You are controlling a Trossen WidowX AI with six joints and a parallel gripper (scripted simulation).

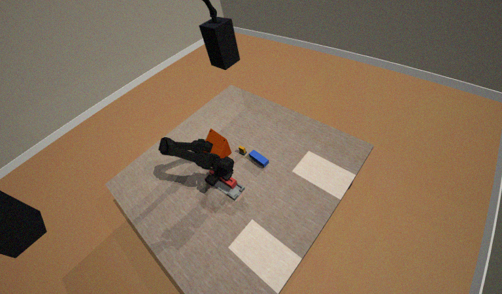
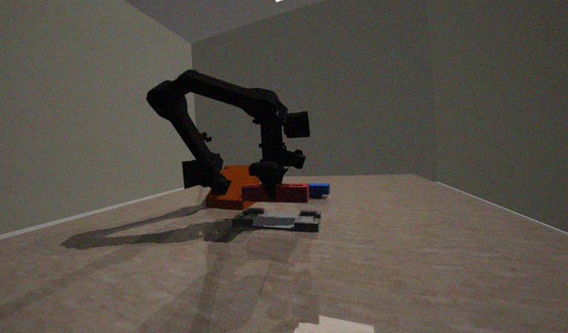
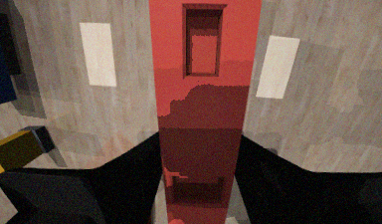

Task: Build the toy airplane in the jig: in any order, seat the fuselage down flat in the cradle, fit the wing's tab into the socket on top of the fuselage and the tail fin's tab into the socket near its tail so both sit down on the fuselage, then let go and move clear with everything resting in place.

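The red fuselage (image 1: 230, 181) (image 2: 293, 193) (image 3: 169, 50) is held level, with a clear gap over the grey cradle (image 1: 232, 192) (image 2: 272, 220). In the exterior view it looks roughly lined up lengthwise with the cradle; the wrist view mostly hides the cradle under it. My gripper (image 2: 274, 194) (image 3: 197, 132) is shut on the fuselage's sides. The larger socket faces up and looks empty; the one near the fingers is in shadow. The blue wing (image 1: 259, 158) (image 2: 319, 189) (image 3: 6, 80) lies on the table. The yellow tail fin (image 1: 242, 149) (image 3: 20, 149), with a dark tab, stands beside it.
An orange block with a sloped face (image 1: 218, 145) (image 2: 240, 180) stands close behind the cradle, by the arm's base. Two pale rectangular patches (image 1: 323, 174) (image 1: 264, 255) show on the table (image 1: 274, 198). A black pedestal (image 1: 219, 43) with another arm stands beyond the table.
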